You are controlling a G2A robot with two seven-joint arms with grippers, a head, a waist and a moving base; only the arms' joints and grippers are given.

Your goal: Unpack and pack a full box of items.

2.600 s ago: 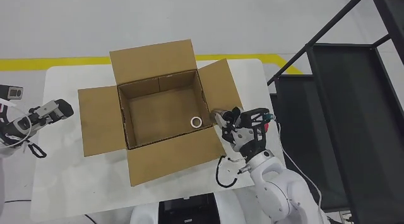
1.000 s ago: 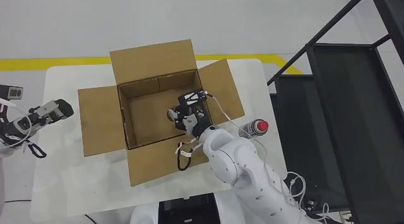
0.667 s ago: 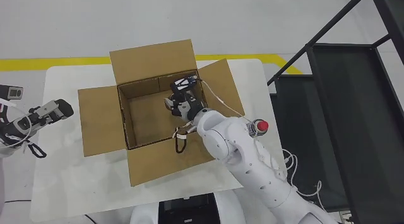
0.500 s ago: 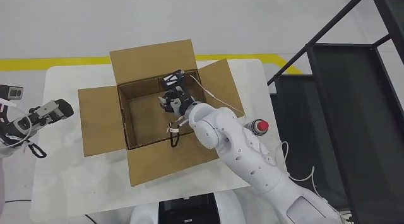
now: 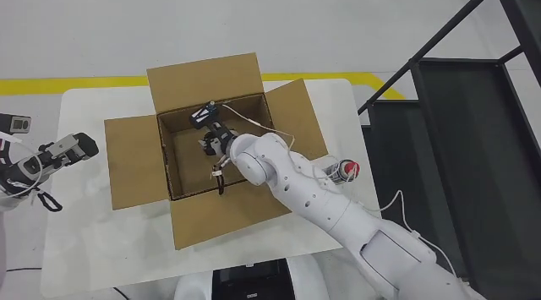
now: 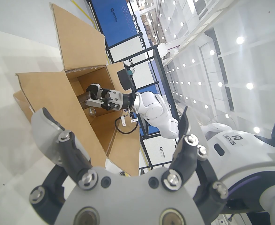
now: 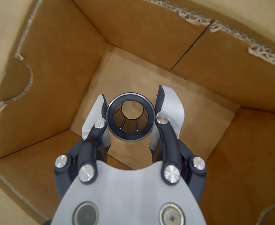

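Note:
An open cardboard box (image 5: pixel 203 80) stands mid-table with its flaps spread. My right gripper (image 5: pixel 209 141) hangs inside it near the back wall, shut on a hollow metal sleeve (image 7: pixel 130 120) with a dark rim, down at the box floor (image 7: pixel 118 71). From the left wrist view, the right gripper (image 6: pixel 90 95) and the sleeve (image 6: pixel 83 98) sit over a small metal ring (image 6: pixel 91 111) lying on the bottom of the box. My left gripper (image 5: pixel 72 150) is at the table's left edge, away from the box, its fingers (image 6: pixel 46 125) spread open and holding nothing.
A can with a red cap (image 5: pixel 342 169) lies on the white table (image 5: pixel 84 215) just right of the box's right flap. Dark metal shelving (image 5: pixel 456 131) stands off the table's right side. A yellow floor line (image 5: pixel 68 84) runs behind the table.
My right arm has swung from the box's right flap into the box and across to its back-left part, carrying the sleeve. The left arm has stayed still.

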